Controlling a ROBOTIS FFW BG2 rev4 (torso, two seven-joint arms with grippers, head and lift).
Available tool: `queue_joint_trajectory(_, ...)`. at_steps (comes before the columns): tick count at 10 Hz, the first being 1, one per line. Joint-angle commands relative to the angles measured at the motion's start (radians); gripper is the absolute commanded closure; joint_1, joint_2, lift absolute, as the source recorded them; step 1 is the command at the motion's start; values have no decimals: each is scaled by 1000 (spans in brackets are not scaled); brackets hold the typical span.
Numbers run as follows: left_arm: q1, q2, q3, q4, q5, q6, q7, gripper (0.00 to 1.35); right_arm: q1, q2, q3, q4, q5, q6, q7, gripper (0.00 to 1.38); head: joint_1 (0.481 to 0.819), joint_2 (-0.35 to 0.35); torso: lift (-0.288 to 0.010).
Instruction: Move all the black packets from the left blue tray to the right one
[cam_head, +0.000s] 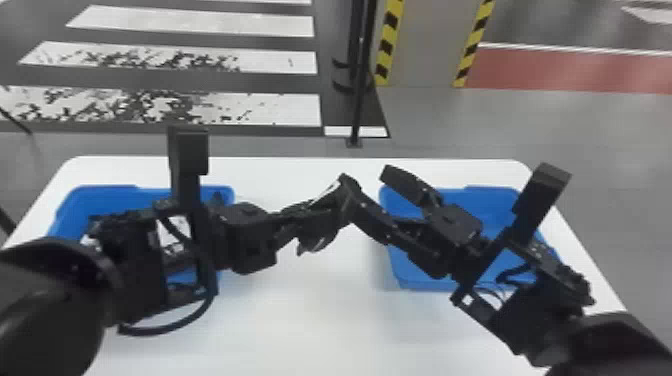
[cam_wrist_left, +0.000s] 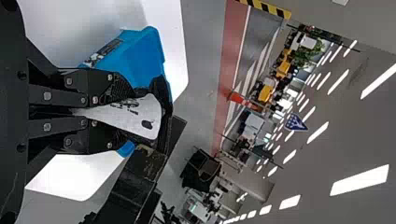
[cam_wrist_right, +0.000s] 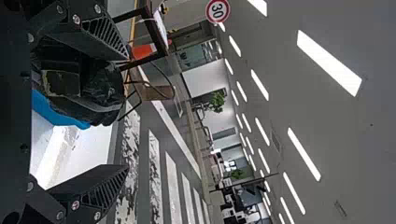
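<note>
With my left gripper (cam_head: 304, 219) I pinch a black packet (cam_wrist_left: 140, 116) between the fingers (cam_wrist_left: 105, 81), its pale face showing in my left wrist view. I hold it above the table (cam_head: 310, 310), between the left tray (cam_head: 112, 191) and the right tray (cam_head: 495, 192). My right gripper (cam_head: 366, 180) is there too, fingers (cam_wrist_right: 95, 193) spread wide, one of them close beside the packet; I can't tell whether it touches.
</note>
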Motion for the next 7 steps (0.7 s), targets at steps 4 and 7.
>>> queue_joint_trajectory(4, -2, -1, -5, 2, -2, 2, 4, 1213, -19, -4, 48, 20, -44, 11, -2, 628, 695, -68, -140)
queue_joint_trajectory(7, -2, -1, -5, 2, -2, 2, 4, 1213, -19, -7, 50, 22, -48, 40, 0, 1279, 695, -54, -140)
